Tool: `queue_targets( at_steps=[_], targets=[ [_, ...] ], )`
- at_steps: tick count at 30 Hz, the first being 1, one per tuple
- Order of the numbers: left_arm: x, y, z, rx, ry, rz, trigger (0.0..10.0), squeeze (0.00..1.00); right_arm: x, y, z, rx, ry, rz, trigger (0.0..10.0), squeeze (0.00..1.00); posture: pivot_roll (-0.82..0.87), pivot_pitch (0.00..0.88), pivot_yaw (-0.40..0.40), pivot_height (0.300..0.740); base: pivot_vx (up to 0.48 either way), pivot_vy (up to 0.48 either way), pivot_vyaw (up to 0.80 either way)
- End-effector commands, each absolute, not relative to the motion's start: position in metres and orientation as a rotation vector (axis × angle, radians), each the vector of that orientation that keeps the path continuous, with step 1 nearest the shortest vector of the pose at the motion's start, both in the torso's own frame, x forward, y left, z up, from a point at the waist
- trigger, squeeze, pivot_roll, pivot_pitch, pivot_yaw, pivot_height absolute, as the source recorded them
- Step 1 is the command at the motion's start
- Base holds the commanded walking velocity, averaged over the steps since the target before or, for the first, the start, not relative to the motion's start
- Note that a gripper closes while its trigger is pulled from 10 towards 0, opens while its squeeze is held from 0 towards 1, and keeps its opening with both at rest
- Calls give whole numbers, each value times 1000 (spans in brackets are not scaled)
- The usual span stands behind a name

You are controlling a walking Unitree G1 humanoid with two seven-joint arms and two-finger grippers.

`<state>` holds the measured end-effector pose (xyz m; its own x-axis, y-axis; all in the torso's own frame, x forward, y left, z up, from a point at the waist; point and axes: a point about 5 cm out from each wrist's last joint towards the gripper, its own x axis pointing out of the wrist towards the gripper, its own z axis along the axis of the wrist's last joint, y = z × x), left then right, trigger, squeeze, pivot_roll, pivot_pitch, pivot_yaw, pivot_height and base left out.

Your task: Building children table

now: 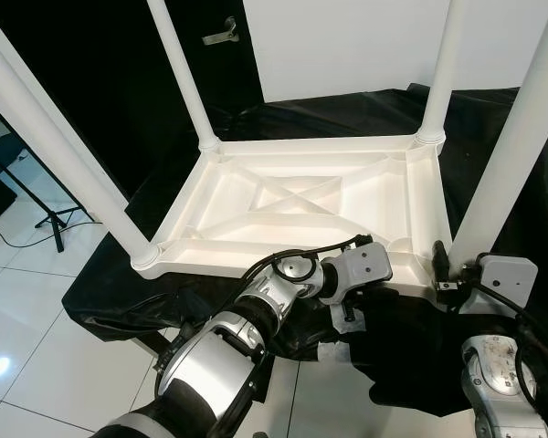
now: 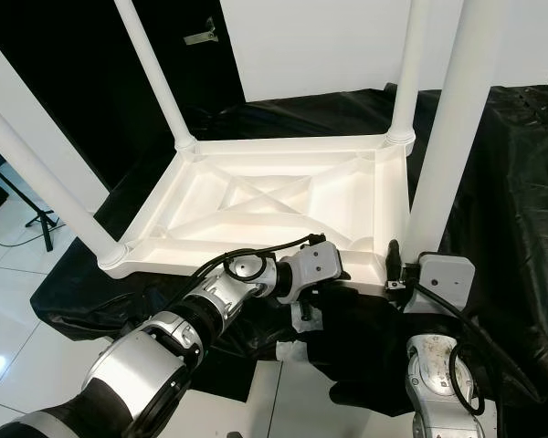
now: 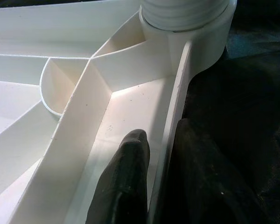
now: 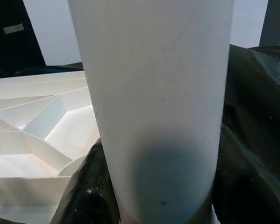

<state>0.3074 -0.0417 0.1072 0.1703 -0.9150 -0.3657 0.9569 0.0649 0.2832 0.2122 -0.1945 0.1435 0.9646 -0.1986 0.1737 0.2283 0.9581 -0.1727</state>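
All four table legs (image 1: 521, 137) cut off by frame edges.

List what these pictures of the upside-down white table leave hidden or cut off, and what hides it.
1. Tops of all four legs, e.g. the near-right leg: cut off by the frame edges in the eye views.
2. Right end effector: the leg it grips covers part of its fingers in the right wrist view.
3. Table top face: turned down against the black cloth.

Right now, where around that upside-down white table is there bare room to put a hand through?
Bare room: the ribbed middle of the upturned white plastic tabletop, between its four legs. Crowded: the near right corner, where the left pincer straddles the rim and the right pincer clasps the white leg.
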Motion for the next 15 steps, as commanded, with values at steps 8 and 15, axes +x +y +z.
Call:
queue_targets(
  at_steps=[8, 15],
  targets=[
    [301, -41, 86, 507, 187, -1347, 10000, 0, 211, -197, 128, -230, -75, -90, 10000, 1000, -60, 0, 130, 740, 0, 0, 0],
    [302, -42, 88, 507, 182, -1349, 10000, 0, 219, -214, 143, -224, -75, 2, 10000, 0, -65, 0, 134, 740, 0, 0, 0]
  ],
)
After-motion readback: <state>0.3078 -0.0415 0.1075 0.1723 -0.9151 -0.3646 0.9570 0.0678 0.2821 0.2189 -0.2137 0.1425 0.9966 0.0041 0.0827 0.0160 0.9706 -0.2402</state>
